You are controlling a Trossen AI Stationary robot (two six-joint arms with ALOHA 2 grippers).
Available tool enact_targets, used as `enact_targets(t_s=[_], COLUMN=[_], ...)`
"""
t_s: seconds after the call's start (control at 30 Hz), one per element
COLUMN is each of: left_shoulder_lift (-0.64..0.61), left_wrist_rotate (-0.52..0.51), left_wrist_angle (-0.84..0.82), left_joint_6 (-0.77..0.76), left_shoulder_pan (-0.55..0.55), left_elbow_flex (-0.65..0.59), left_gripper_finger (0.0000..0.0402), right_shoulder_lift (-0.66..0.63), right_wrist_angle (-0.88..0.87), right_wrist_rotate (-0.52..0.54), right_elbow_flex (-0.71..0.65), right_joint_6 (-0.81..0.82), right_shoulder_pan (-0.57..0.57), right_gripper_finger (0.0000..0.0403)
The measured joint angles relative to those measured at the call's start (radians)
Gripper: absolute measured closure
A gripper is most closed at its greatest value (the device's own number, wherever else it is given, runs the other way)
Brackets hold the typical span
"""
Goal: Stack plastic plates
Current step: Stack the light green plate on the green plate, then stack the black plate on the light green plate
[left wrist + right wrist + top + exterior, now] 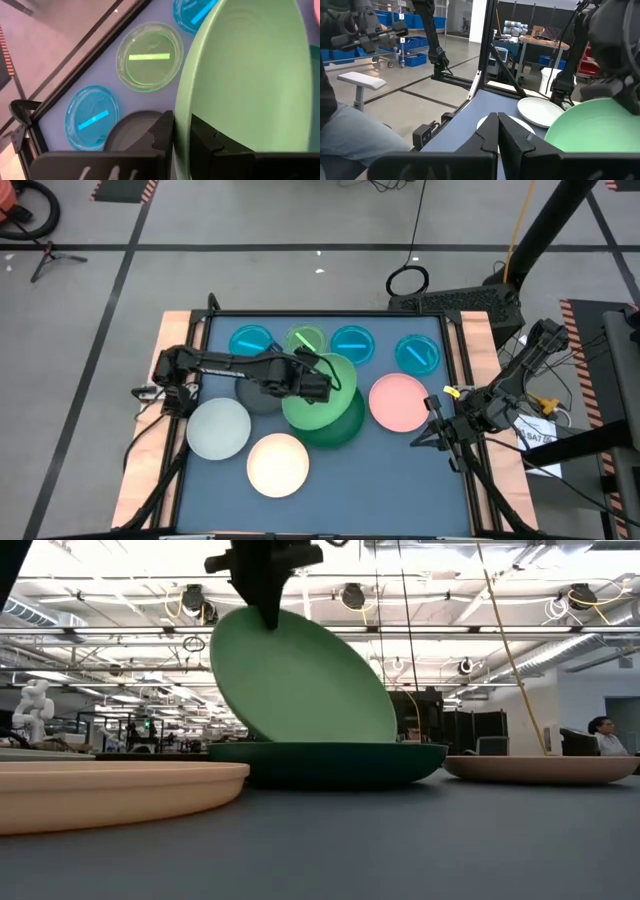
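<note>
High view: left gripper [330, 380] clamps rim of light green plate [318, 402], tilted, lower edge inside dark green plate [345, 430] at table centre. Right gripper [432, 430], fingers closed, empty, beside pink plate [398, 402].

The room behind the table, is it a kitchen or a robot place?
Probably a robotics lab or workshop: exposed ceiling pipes, stacked blue bins and a cluttered workbench surround a table with robot arms.
</note>
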Motion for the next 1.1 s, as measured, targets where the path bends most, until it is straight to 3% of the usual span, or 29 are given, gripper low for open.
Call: enact_targets(t_s=[0.33, 0.43, 0.57, 0.67, 0.77, 0.9, 1.1], left_shoulder_lift=[0.041, 0.038, 0.033, 0.035, 0.025, -0.062, -0.299], left_wrist_rotate=[0.023, -0.017, -0.075, -0.075, -0.056, 0.022, 0.101], left_wrist_angle=[0.01, 0.004, 0.048, 0.096, 0.123, 0.202, 0.444], left_joint_6=[0.024, 0.076, 0.349, 0.612, 0.768, 0.848, 0.809], left_shoulder_pan=[0.007, 0.008, -0.012, -0.041, -0.062, -0.067, -0.07], left_elbow_flex=[-0.001, 0.0, 0.0, 0.0, -0.003, -0.1, -0.402], left_gripper_finger=[0.0356, 0.0356, 0.0355, 0.0355, 0.0355, 0.0355, 0.0355], right_shoulder_lift=[0.0, 0.0, 0.008, 0.043, 0.09, 0.121, 0.11], right_wrist_angle=[0.002, -0.02, -0.066, -0.098, -0.127, -0.145, -0.147], right_wrist_rotate=[0.0, 0.0, 0.041, 0.164, 0.292, 0.325, 0.339], right_elbow_flex=[0.0, 0.0, 0.0, 0.0, 0.0, 0.0, 0.023], right_joint_6=[0.013, 0.042, 0.114, 0.222, 0.331, 0.418, 0.418], right_shoulder_pan=[0.0, 0.0, 0.0, 0.0, -0.008, -0.045, -0.13], right_gripper_finger=[0.0403, 0.0403, 0.0403, 0.0403, 0.0403, 0.0403, 0.0403])
